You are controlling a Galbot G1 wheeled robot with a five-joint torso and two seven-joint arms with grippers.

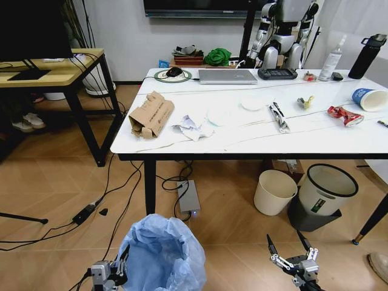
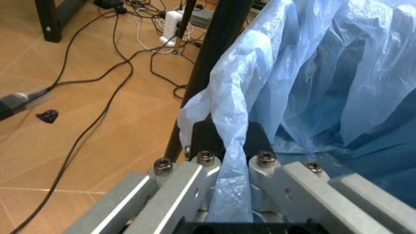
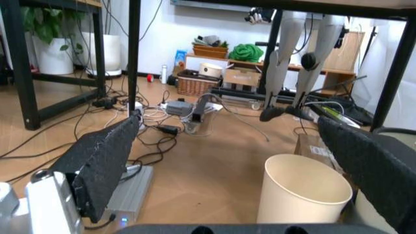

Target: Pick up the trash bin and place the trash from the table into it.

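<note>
I am in the pick-up step: my left end effector (image 1: 109, 274) is clenched on a twisted fold of the light-blue bag at the rim of the trash bin (image 1: 162, 254), which sits on the floor in front of the desk's near edge, close to its left leg. The wrist view shows the bag plastic (image 2: 227, 161) pinched between the fingers, so I judge the grasp taken but the bin not yet lifted. My right end effector (image 1: 291, 251) hangs released, fingers spread wide, low over the floor just before the cream bin (image 1: 274, 192) and the white bin with a dark base (image 1: 325, 195). The trash lies untouched on the desk (image 1: 315, 142): torn cardboard (image 1: 151, 115) near the left edge, crumpled paper (image 1: 193, 128) beside it, a white lid (image 1: 253, 103) mid-desk, a red wrapper (image 1: 344, 115) and a paper cup (image 1: 370, 99) toward the right edge. Next, I reckon, the bin must come up gently, since thin plastic could slip or tear, and be brought to desk height.
</note>
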